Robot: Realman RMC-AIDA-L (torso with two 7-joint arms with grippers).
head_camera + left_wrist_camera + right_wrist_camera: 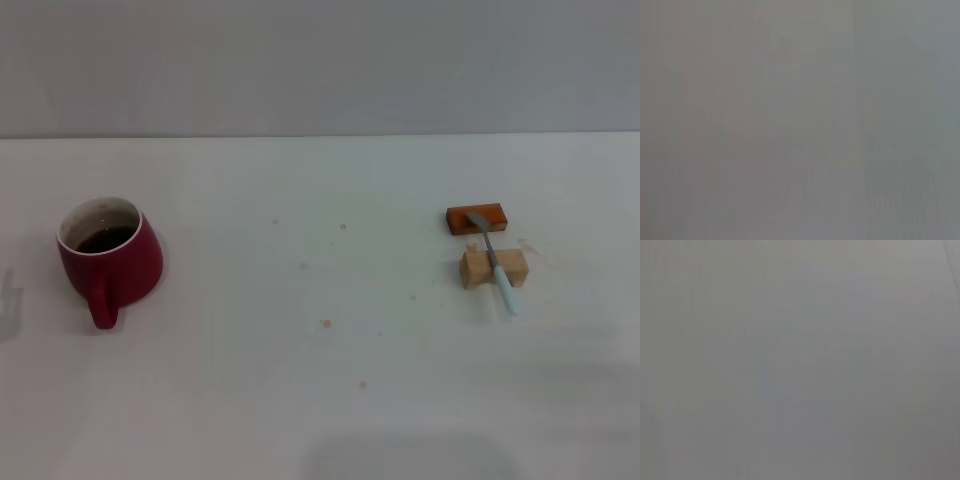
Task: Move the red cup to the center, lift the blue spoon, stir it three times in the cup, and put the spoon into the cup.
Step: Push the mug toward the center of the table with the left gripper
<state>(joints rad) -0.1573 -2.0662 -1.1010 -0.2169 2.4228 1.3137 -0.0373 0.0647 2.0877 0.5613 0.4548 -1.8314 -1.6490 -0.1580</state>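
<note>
The red cup (pixel 108 257) stands on the white table at the left in the head view, handle toward the front, with dark liquid inside. The blue spoon (pixel 497 264) lies at the right, its grey bowl resting on an orange-brown block (pixel 476 217) and its pale blue handle lying across a tan wooden block (pixel 493 267). Neither gripper shows in any view. Both wrist views show only a plain grey surface.
The white table (pixel 320 330) has a few small brown specks near its middle. A grey wall stands behind the table's far edge. A faint shadow lies at the far left edge of the table.
</note>
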